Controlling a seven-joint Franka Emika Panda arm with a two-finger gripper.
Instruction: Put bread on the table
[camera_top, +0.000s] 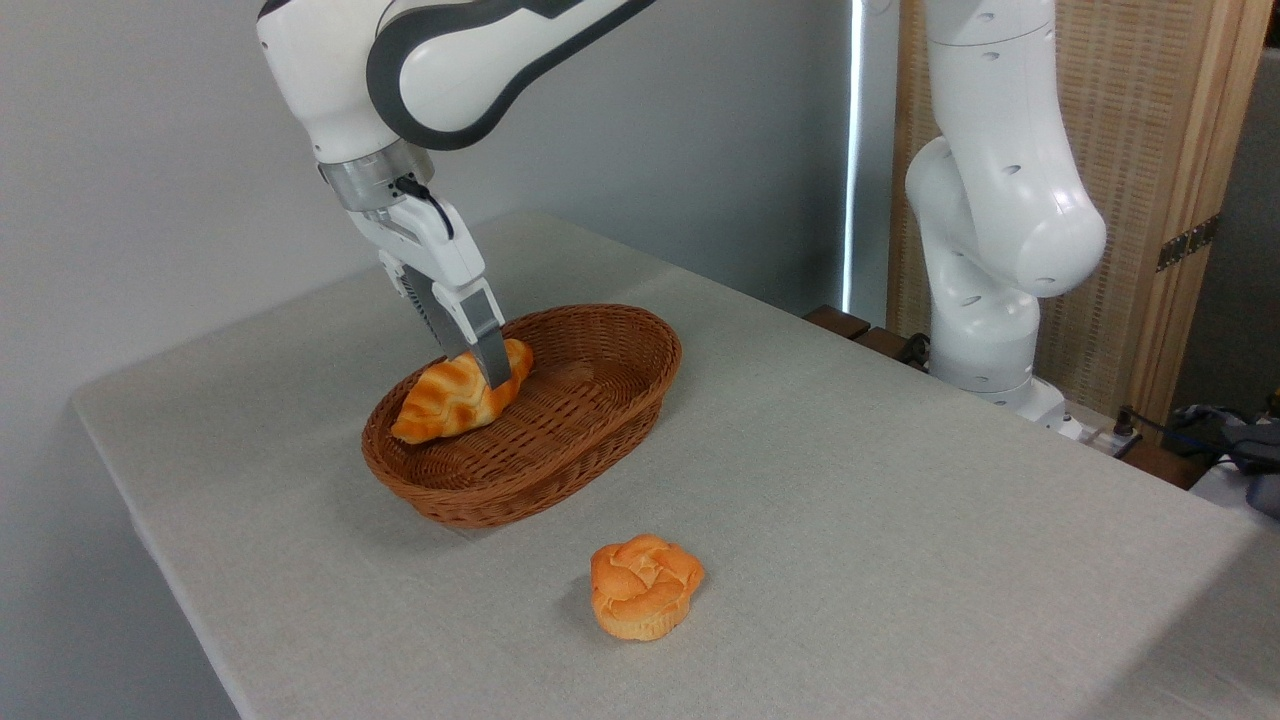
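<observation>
The bread (448, 398), a golden-orange braided loaf with tapered ends, lies in the left end of the wicker basket (590, 400), its lower tip near the basket's rim. My gripper (482, 372) reaches down from the upper left and is open around the loaf's upper right part; one grey finger (488, 340) crosses in front of it and the other is hidden behind. The table (850, 480) is covered in light grey-beige cloth.
A small round orange knotted bun (645, 586) sits on the cloth in front of the basket. The arm's white base (985, 300) stands at the table's far right edge. Cables and dark items lie off the table at right.
</observation>
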